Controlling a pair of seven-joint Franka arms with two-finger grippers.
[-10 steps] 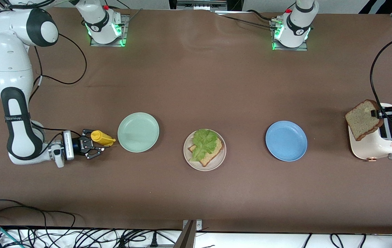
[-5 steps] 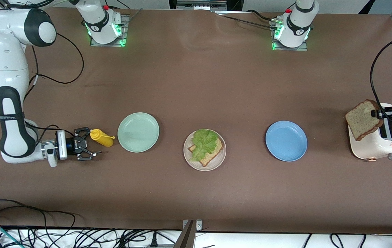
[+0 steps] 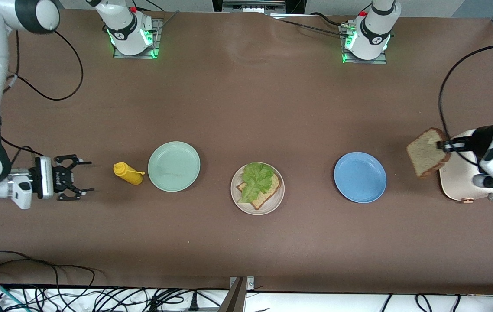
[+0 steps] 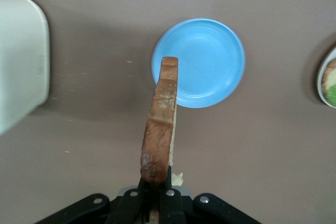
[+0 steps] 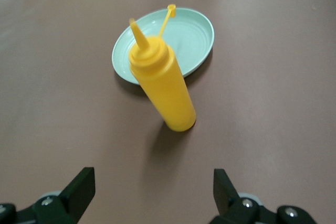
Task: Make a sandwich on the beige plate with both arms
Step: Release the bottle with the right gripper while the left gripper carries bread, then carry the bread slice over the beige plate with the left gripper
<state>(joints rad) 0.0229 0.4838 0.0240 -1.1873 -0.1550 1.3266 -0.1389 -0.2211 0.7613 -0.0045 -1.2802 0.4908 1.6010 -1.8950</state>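
The beige plate point(image 3: 235, 197) sits mid-table with one bread slice point(image 3: 265, 197) on it and a lettuce leaf point(image 3: 257, 177) on top. My left gripper point(image 3: 448, 146) is shut on the crust of a second bread slice point(image 3: 426, 152). That slice hangs on edge over the table between the blue plate and the toaster. In the left wrist view the slice point(image 4: 160, 124) stands edge-on, pinched in the left gripper point(image 4: 156, 179). My right gripper point(image 3: 91, 176) is open and holds nothing, low at the right arm's end of the table, a little away from the yellow bottle.
The yellow squeeze bottle point(image 3: 127, 173) point(image 5: 163, 90) stands beside the mint-green plate point(image 3: 173, 166) point(image 5: 184, 40). A blue plate point(image 3: 360, 177) point(image 4: 205, 61) lies between the beige plate and the cream toaster point(image 3: 458, 184) point(image 4: 21, 61). Cables run along the table's near edge.
The right gripper opened wide, let go of the yellow bottle and drew back toward its end of the table. The left gripper carried its bread slice off the toaster toward the blue plate.
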